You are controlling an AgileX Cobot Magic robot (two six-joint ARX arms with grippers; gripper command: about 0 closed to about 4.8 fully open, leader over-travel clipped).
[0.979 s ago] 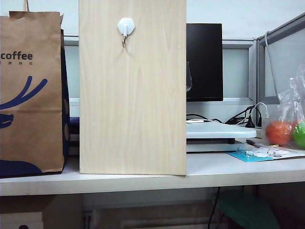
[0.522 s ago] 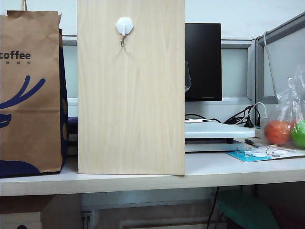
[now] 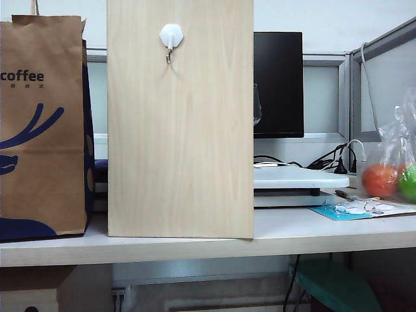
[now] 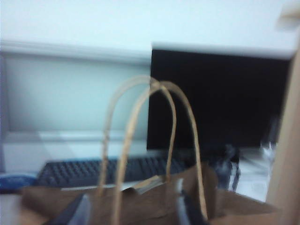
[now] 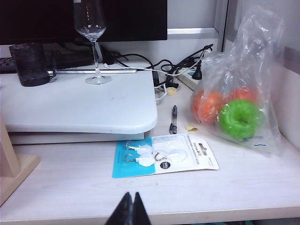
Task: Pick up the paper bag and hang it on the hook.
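The brown paper bag (image 3: 42,130) with the blue deer logo stands upright at the table's left end, next to the tall wooden board (image 3: 180,130). The hook (image 3: 170,45) sits on its white base near the board's top. No arm shows in the exterior view. In the blurred left wrist view my left gripper (image 4: 133,211) is open just before the bag's top edge (image 4: 154,201). Its fingers (image 4: 77,211) stand partly apart, and the loop handles (image 4: 140,117) rise upright beyond them. My right gripper (image 5: 131,208) is shut over the table's front edge, holding nothing.
A clear plastic bag of fruit (image 5: 234,108), a pen (image 5: 174,119) and a pack of hooks (image 5: 164,157) lie on the table's right side. A wine glass (image 5: 91,28) stands on a white platform (image 5: 79,105). A monitor (image 3: 278,84) and a keyboard (image 4: 93,171) are behind.
The exterior picture shifted slightly sideways and came back. The bag, the board and the hook stand where they were.
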